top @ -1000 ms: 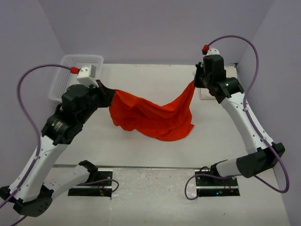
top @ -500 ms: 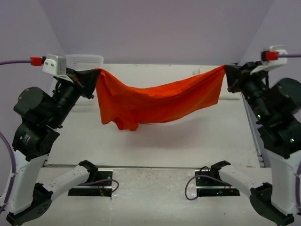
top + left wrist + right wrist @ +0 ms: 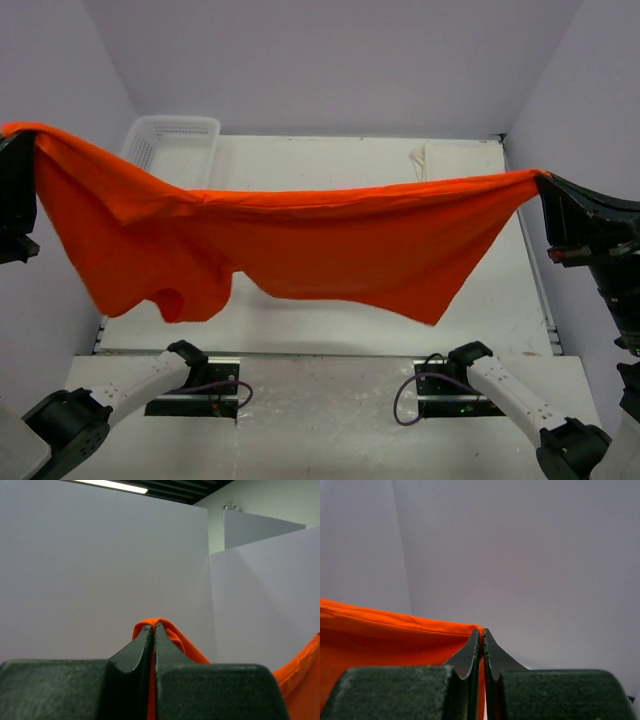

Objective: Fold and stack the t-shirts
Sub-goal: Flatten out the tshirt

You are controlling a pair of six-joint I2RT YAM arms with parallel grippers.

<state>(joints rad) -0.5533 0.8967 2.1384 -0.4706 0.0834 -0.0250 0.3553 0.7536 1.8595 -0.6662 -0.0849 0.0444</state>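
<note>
- Spanning the gap between the two arms, the orange-red t-shirt [image 3: 300, 240] hung in the air above the table [image 3: 330, 160] — pulled out along its top edge, drooping lowest toward the left.
- Left gripper [image 3: 154, 627]: jaws were pressed together on one upper corner of the cloth.
- Right gripper [image 3: 481, 632]: jaws were pinched on the opposite corner.
- Cream-white t-shirt [image 3: 460, 158] lay on the table's far right corner; the white basket [image 3: 175, 135] sat at its far left.

orange t-shirt [image 3: 300, 240]: lifted off table [image 3: 350, 160], now stretched wide | left pincer [image 3: 153, 626], right pincer [image 3: 481, 632]: raised, spread far apart
</note>
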